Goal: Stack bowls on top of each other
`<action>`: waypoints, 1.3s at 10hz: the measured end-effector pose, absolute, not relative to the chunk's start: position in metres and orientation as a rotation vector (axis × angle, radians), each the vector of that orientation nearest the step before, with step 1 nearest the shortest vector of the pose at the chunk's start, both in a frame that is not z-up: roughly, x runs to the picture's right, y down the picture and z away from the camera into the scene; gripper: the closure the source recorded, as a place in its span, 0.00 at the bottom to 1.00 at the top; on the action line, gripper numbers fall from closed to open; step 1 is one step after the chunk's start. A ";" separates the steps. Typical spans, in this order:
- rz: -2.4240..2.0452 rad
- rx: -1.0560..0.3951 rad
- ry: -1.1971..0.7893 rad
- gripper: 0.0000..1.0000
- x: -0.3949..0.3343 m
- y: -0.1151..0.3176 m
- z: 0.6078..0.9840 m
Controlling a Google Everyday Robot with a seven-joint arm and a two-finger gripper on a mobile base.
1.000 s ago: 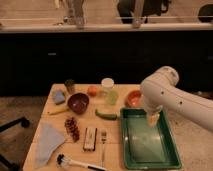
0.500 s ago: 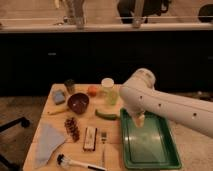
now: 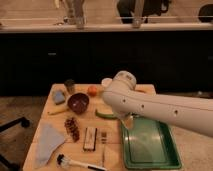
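Maroon bowl [image 3: 78, 102] left of bent arm [image 3: 155, 104], hand [image 3: 126, 123] down over green tray [image 3: 150, 147].

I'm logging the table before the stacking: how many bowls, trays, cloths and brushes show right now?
bowl: 1, maroon
tray: 1, green
cloth: 1
brush: 1
Total: 4
The arm covers part of the table; the gripper hangs at the tray's far left corner.

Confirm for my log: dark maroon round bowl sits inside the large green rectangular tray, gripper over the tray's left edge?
No: camera view shows the dark maroon round bowl on the wooden table, left of the green rectangular tray. The gripper is over its left edge.
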State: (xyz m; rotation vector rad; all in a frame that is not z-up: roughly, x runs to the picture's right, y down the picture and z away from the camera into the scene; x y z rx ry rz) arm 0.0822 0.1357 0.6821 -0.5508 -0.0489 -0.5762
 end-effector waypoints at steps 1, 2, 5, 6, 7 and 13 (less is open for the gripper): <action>-0.576 -0.551 -0.049 0.20 0.082 0.136 0.682; -0.577 -0.551 -0.049 0.20 0.082 0.136 0.682; -0.578 -0.550 -0.050 0.20 0.081 0.136 0.682; -0.579 -0.551 -0.049 0.20 0.081 0.135 0.682; -0.584 -0.553 -0.043 0.20 0.082 0.135 0.683; -0.727 -0.543 -0.068 0.20 0.004 0.107 0.699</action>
